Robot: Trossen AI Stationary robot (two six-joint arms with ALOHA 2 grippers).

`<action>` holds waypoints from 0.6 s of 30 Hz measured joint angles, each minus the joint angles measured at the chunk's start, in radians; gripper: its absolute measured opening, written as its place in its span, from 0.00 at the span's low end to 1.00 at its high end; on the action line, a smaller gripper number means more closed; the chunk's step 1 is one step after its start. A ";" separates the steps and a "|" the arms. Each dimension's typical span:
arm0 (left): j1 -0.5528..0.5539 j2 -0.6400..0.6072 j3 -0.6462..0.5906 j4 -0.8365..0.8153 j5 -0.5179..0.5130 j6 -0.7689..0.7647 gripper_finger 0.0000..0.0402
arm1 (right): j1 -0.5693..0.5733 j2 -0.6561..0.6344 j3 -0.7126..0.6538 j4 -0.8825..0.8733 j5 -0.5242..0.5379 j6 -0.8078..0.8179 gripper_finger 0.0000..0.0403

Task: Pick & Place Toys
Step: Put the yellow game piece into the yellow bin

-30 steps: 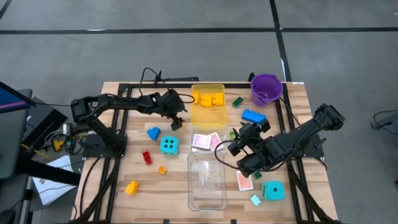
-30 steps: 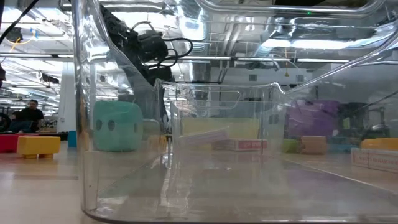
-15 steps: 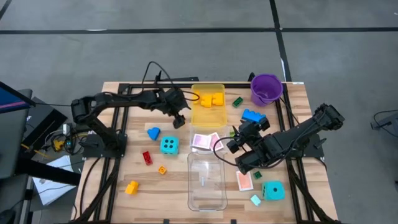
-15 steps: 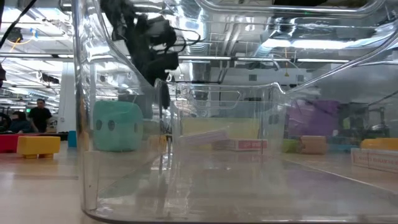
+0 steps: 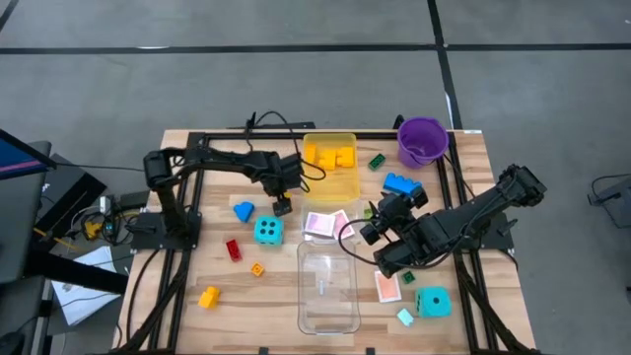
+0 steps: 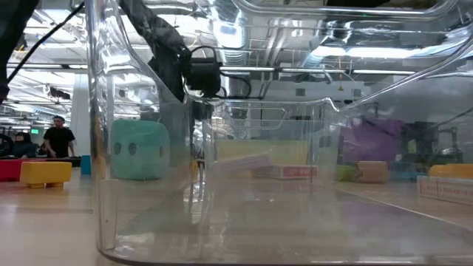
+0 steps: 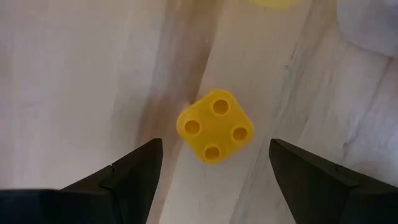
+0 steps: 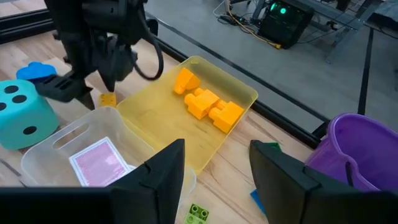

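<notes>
Toys lying scattered around yellow tray (image 5: 329, 183), orange bricks (image 8: 207, 104) sitting inside it, pink cards (image 8: 97, 162) lying in small clear tray (image 8: 37, 158) beside it, left gripper (image 5: 282, 205) hovering w/ fingers apart over yellow brick (image 7: 215, 126) just beside yellow tray, right gripper (image 5: 369, 235) waiting near it, fingers apart, holding nothing.

Light: bright, even, from overhead.
Shadows: soft, short beside the yellow brick (image 7: 214, 126).
Glare: ceiling lights streak the clear tray (image 6: 222, 185).
Blur: left fingers (image 7: 127, 174) soft.
</notes>
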 joint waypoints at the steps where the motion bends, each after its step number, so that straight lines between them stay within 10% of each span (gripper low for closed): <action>1: 0.000 0.007 0.000 0.011 0.000 0.010 0.72 | 0.000 0.000 0.000 -0.001 0.000 0.000 0.43; 18: 0.003 0.033 0.001 0.062 0.004 0.018 0.66 | 0.000 0.000 0.000 -0.003 0.000 0.000 0.43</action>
